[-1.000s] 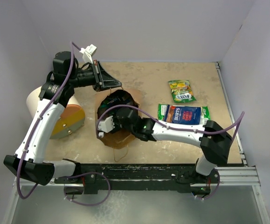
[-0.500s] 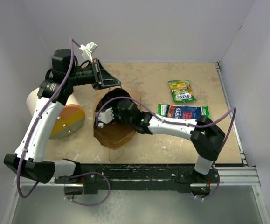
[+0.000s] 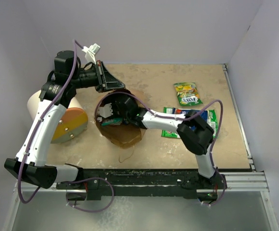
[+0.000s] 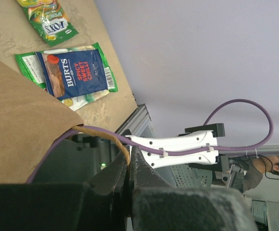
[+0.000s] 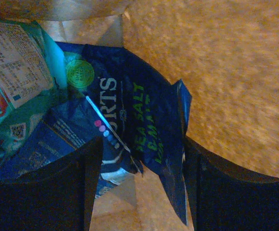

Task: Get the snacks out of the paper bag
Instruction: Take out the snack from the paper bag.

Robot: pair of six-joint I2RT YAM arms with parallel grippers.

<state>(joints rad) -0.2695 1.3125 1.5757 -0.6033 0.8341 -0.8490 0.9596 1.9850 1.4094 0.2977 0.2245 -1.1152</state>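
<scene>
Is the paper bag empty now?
No, the right wrist view shows a dark blue packet and a teal packet lying inside the paper bag.

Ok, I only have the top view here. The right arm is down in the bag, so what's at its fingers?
Observer: The right fingers are open, with a dark blue packet between them, not gripped.
Operator: Anything else in there?
Observer: A teal packet lies beside the blue one.
Operator: And is the left arm holding the bag?
Observer: Yes, the left fingers are shut on the handle of the bag.
</scene>
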